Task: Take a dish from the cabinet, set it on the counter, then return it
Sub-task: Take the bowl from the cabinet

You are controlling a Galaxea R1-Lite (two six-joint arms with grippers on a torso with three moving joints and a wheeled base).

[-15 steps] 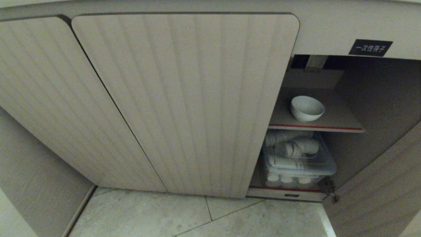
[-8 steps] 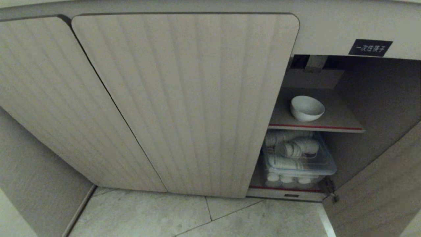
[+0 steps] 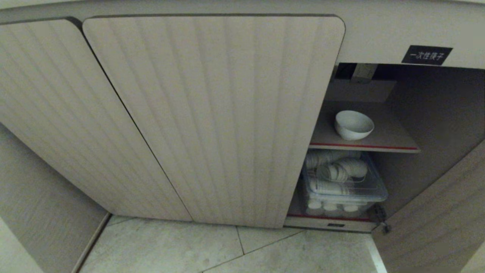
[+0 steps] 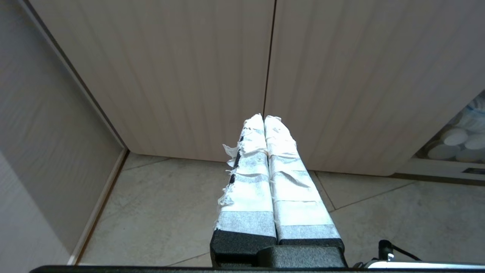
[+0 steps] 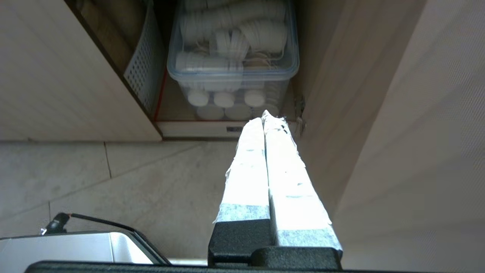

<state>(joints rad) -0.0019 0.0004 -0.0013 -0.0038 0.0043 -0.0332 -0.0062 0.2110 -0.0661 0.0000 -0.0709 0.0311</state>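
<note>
Head view looks down at a low beige cabinet [image 3: 212, 113] w/ vertically fluted doors. Two doors on the left are shut; the rightmost compartment stands open, its door [image 3: 435, 220] swung out toward the camera at lower right. A small black label [image 3: 427, 55] w/ white characters sits above the opening.

Inside, upper level: a red-edged shelf [image 3: 394, 146]. The dish [image 3: 353, 124], a small plain white bowl, sits upright on it, alone, near the front edge, empty as far as can be seen.

Lower level, directly beneath: a clear plastic box [image 3: 343, 187] w/ a blue-tinted rim, packed w/ ribbed white cups [image 3: 337, 170]. Top layer lies on its side in stacked rows; more cups stand below, round ends showing through the box's front wall. In the right wrist view, a pale perforated basket [image 5: 146, 68] stands just beside the box, contents hidden.

Neither arm shows in the head view. Left gripper [image 4: 264, 118]: tape-wrapped fingers pressed together, grasping nothing, low over the tiled floor [image 4: 159, 212], pointing at the seam btwn the two shut doors. Right gripper [image 5: 264, 115]: fingers likewise clenched together, empty, above the floor in front of the open compartment, tips aimed at the box's base, well apart from the dish.
</note>
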